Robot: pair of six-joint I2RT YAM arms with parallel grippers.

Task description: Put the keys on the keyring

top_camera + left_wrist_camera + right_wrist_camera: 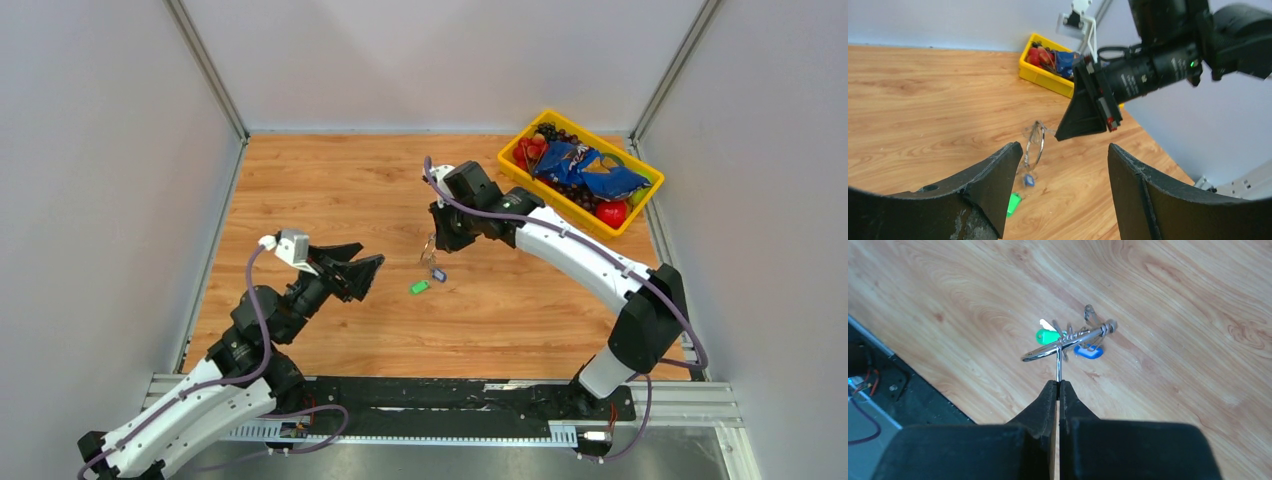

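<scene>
Claws first: the left gripper (372, 253) is spread wide, holding nothing. To its right the green key (419, 287) lies flat on the table (330, 180), its long side slanting toward the keyring (1063, 340). It looks tiny, light and thin, so pinch its plastic tag. The blue key (438, 274) seems to dangle from the keyring, which hangs upright. The right gripper (1058, 384) is pressed tight on the keyring's thin wire.
</scene>
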